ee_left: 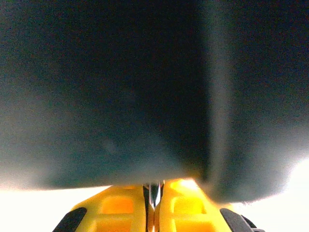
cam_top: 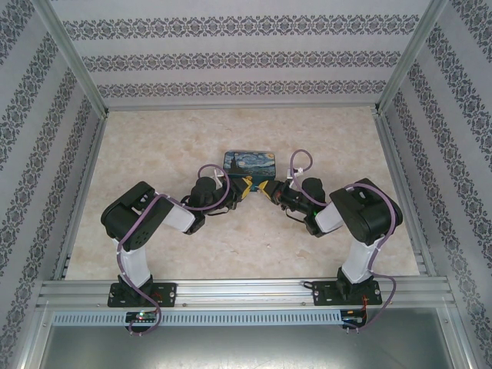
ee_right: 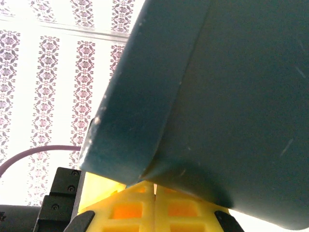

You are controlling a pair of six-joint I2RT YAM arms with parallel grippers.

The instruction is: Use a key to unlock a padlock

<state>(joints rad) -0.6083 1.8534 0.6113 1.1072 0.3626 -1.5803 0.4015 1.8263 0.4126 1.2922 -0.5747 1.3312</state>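
Observation:
My left gripper (cam_top: 244,187) and right gripper (cam_top: 265,188) meet tip to tip just in front of the blue painted tin (cam_top: 248,160). In the left wrist view the yellow fingers (ee_left: 120,208) of the left gripper (ee_left: 153,186) are shut on a thin shiny metal sliver, which looks like the padlock's shackle. The right gripper (ee_right: 154,186) is shut, its fingers pressed together right under the tin's dark wall (ee_right: 231,96). The padlock's body is hidden behind the gripper tips.
The tin's dark blurred side (ee_left: 120,96) looms close ahead of the left fingers. The left gripper's yellow finger (ee_right: 96,191) shows beside the tin's corner. Marbled tabletop (cam_top: 231,238) lies in front, patterned walls and metal rails (cam_top: 84,77) around.

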